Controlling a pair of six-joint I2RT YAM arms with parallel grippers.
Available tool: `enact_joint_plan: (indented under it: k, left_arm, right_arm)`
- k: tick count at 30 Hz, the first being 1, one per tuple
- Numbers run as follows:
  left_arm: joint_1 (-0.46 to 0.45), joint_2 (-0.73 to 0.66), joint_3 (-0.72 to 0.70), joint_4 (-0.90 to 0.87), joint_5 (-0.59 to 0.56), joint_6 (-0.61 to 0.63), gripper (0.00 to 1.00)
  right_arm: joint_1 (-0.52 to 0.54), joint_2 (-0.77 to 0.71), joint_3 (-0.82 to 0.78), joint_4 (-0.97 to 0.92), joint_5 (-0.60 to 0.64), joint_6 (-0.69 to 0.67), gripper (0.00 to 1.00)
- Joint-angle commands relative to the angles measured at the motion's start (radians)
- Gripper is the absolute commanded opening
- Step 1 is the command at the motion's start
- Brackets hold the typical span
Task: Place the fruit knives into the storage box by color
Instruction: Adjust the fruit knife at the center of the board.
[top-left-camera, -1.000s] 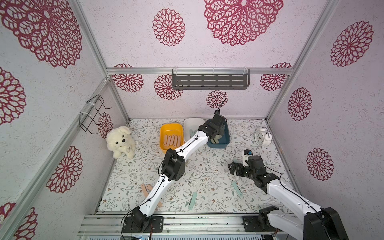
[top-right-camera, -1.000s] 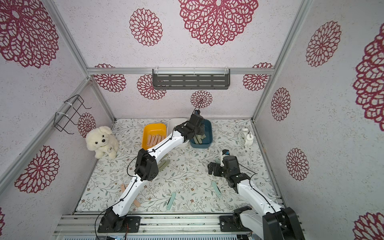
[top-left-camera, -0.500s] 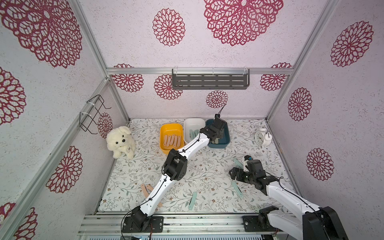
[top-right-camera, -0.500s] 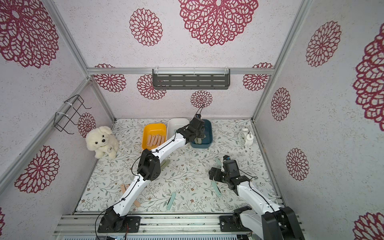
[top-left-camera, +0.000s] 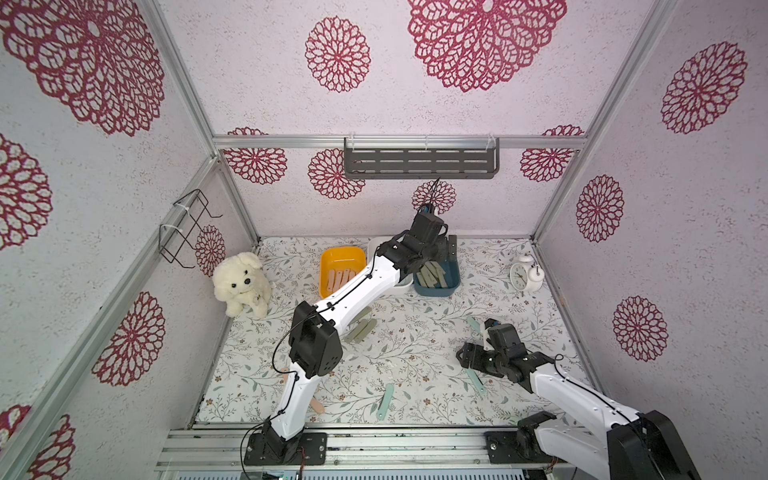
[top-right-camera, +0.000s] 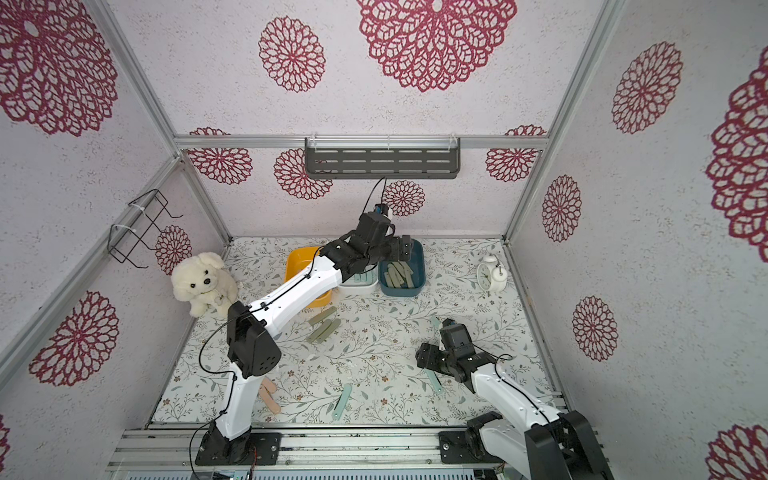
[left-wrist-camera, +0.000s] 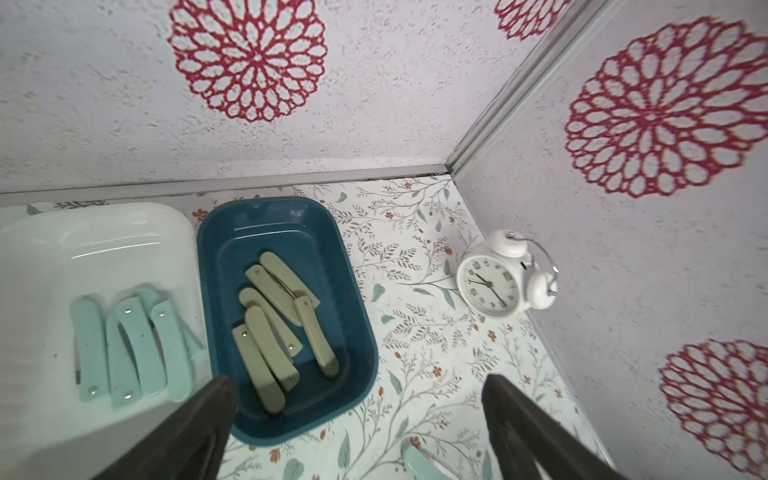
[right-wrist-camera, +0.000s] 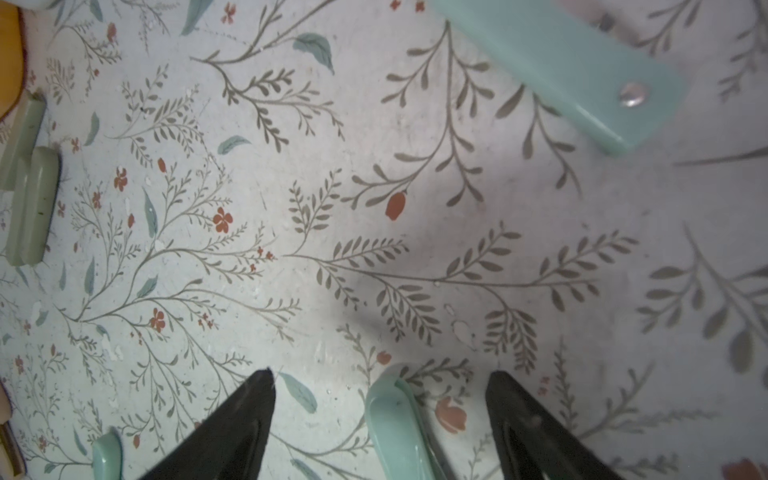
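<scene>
Table (top-left-camera: 415, 353) half sorted; blue box (left-wrist-camera: 270, 232), frame centre, holds sage knives (left-wrist-camera: 266, 357) beneath your left end effector (left-wrist-camera: 357, 378), spread and empty. Right end effector (right-wrist-camera: 381, 372) gapes astride a mint knife (right-wrist-camera: 395, 419), bottom centre: square up, then pinch.

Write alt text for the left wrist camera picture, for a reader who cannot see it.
The left gripper hangs open above a dark blue bin holding a loose pile of sage-green fruit knives. Beside it a white bin holds mint-teal fruit knives; a white alarm clock sits on the floral table near the corner.
</scene>
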Motion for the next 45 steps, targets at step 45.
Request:
enact_joint_plan:
  k: [45]
  left_arm:
    - [-0.010,-0.497,-0.837,0.133,0.081,-0.168,0.97]
  right_arm:
    - [0.456,-0.147,-0.049,-0.282,0.098,0.491,0.66]
